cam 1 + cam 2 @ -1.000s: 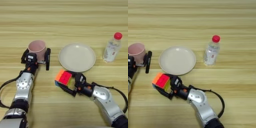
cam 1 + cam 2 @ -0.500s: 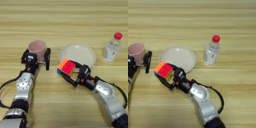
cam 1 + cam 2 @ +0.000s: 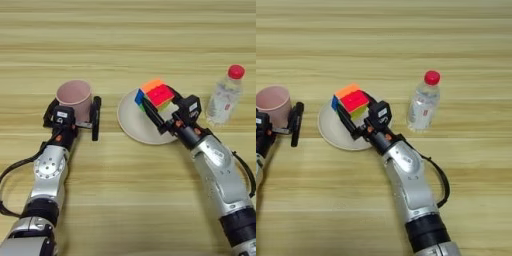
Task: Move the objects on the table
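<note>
My right gripper pinches the puzzle cube between its two black fingers, holding it tilted above the round cream plate; I cannot tell whether the cube touches the plate. The cube shows an orange face on top, a red face toward me and a strip of blue on its left side. My right arm reaches in from the near right.

My left gripper sits at the pale pink cup, its fingers spread with one on each side of the cup; the right finger stands just beside the cup's wall, and I cannot tell whether either finger presses on it. The cup stands upright on the wooden table, left of the plate and apart from it.

The clear water bottle with its red cap stands upright to the right of the plate, just beyond my right wrist, apart from the cube
</note>
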`<act>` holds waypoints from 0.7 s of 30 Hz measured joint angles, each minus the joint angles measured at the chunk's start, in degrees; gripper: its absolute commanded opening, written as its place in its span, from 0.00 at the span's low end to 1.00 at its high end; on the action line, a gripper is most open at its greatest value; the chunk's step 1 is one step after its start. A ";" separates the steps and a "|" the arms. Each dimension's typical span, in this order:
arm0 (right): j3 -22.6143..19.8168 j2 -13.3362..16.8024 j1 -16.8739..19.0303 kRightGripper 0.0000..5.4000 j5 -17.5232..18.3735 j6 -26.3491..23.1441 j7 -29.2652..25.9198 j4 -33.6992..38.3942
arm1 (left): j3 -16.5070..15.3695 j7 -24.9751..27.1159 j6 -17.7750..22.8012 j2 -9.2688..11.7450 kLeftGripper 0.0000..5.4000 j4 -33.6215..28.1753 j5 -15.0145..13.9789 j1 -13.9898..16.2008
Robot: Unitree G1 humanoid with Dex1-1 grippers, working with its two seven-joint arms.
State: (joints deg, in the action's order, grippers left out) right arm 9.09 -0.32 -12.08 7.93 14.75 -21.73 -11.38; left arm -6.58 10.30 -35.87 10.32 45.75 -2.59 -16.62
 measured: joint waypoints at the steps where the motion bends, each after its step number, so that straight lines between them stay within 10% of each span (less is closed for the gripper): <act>1: -0.23 -0.05 -0.61 0.62 -1.02 0.23 1.22 -0.82 | 0.00 0.00 0.01 0.00 1.00 0.01 0.00 0.00; 21: -1.04 -3.07 -8.17 0.62 -6.84 2.94 7.64 -22.02 | -0.01 0.01 0.02 -0.05 1.00 -0.45 -0.01 0.67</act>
State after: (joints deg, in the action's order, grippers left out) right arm 8.05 -3.39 -20.25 1.10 17.69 -14.09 -33.40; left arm -6.59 10.31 -35.86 10.27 45.30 -2.60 -15.95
